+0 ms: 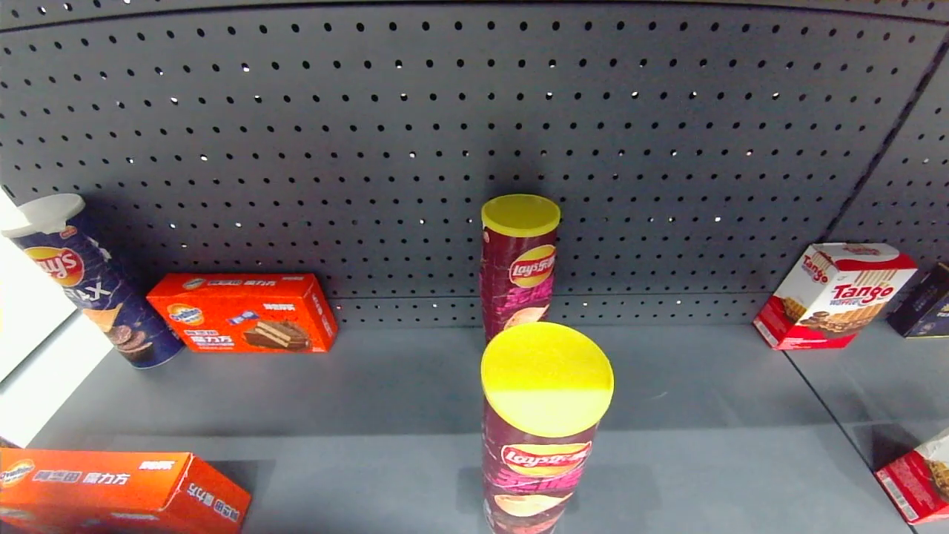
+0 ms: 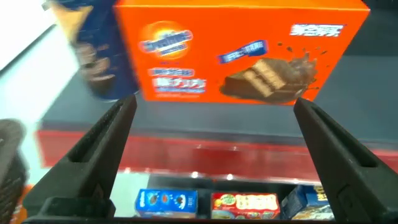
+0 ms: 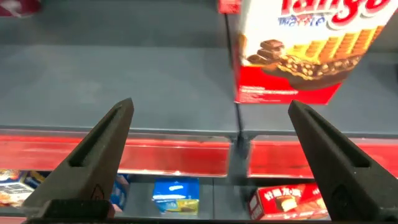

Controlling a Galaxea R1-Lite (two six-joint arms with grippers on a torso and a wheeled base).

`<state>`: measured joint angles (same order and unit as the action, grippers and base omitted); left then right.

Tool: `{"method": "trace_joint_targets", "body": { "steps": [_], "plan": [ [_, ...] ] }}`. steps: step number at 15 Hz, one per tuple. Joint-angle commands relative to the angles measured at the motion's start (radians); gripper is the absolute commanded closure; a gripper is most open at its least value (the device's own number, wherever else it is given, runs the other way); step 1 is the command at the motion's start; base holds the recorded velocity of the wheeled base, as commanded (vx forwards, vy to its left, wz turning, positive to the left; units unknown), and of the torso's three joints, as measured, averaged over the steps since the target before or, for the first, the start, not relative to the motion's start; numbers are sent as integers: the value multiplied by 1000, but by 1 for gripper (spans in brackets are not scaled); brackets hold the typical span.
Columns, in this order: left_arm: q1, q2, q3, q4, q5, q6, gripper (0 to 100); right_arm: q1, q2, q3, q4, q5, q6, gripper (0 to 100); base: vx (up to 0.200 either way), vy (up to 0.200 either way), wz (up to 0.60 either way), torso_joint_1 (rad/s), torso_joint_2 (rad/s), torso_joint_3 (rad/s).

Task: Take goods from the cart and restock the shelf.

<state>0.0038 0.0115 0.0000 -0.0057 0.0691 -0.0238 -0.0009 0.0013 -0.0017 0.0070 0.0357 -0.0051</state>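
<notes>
Your left tool (image 2: 214, 106) and right tool (image 3: 210, 107) gape empty before a seemingly part-stocked shelf (image 1: 704, 415), chip cans (image 1: 545, 430) standing, gaps left.

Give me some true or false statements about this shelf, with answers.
1. The front purple crisp tube and the rear purple crisp tube both have yellow lids. True.
2. The dark blue crisp tube has a yellow lid. False: its lid is white.
3. The left end effector grips the orange rectangular box. False: it is open and empty, the box beyond it.
4. The white and red wafer box stands on the grey metal shelf's right side. True.
</notes>
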Motion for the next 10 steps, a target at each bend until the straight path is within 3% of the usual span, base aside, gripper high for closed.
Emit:
{"method": "trace_joint_targets", "body": {
  "steps": [1, 3, 4, 10],
  "plan": [
    [-1, -1, 0, 0, 0, -1, 0, -1, 2, 0, -1, 1, -1, 0, 0, 0, 0, 0, 0, 0],
    [-1, -1, 0, 0, 0, -1, 0, -1, 2, 0, -1, 1, -1, 0, 0, 0, 0, 0, 0, 0],
    [-1, -1, 0, 0, 0, -1, 0, -1, 2, 0, -1, 0, -1, 0, -200, 0, 0, 2, 2, -2],
    [-1, -1, 0, 0, -3, 2, 0, -1, 2, 0, -1, 0, 1, 0, 0, 0, 0, 0, 0, 0]
  ]
}}
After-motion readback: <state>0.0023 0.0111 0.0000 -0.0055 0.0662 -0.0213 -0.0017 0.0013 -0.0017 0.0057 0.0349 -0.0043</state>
